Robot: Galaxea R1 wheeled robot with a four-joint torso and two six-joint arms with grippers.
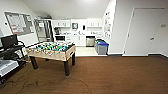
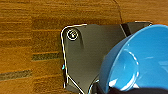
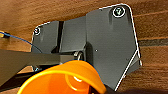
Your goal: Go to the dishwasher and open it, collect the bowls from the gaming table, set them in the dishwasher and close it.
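- Brown floor (image 1: pixel 112 75): I'm looking across a wide open stretch toward the kitchen at the far end. Dark cables (image 1: pixel 27 83) are lying loose on it near left, and veering that way is risking a snagged wheel.
- Foosball table (image 1: pixel 51 51): it's sitting left of centre, between me and the left part of the kitchen. Cutting the corner too tight is risking a leg strike, and a jolt like that could shake a bowl loose.
- Blue-lidded bins (image 1: pixel 102 47): they're standing just beside the dishwasher, on its right and narrowing the approach. Coming in wide is risking a bump with the base or an arm.
- Dishwasher (image 1: pixel 90 41): it's sitting under the far counter, well apart from me. I can see from here that the door is closed; driving in too close is risking a hit on it.
- Blue bowl (image 2: pixel 140 60): the left end effector (image 2: pixel 125 90) is gripping it at the rim, as I'm judging it. The bowl is hanging tilted over the floor, and a rim-only hold is risking slip or rotation on any hard stop.
- Orange bowl (image 3: pixel 62 80): the right end effector (image 3: pixel 110 89) is looking clamped on its rim too, with the bowl tilted above the floor. Same slip risk, and a drop here means a bowl rolling off across the floor.
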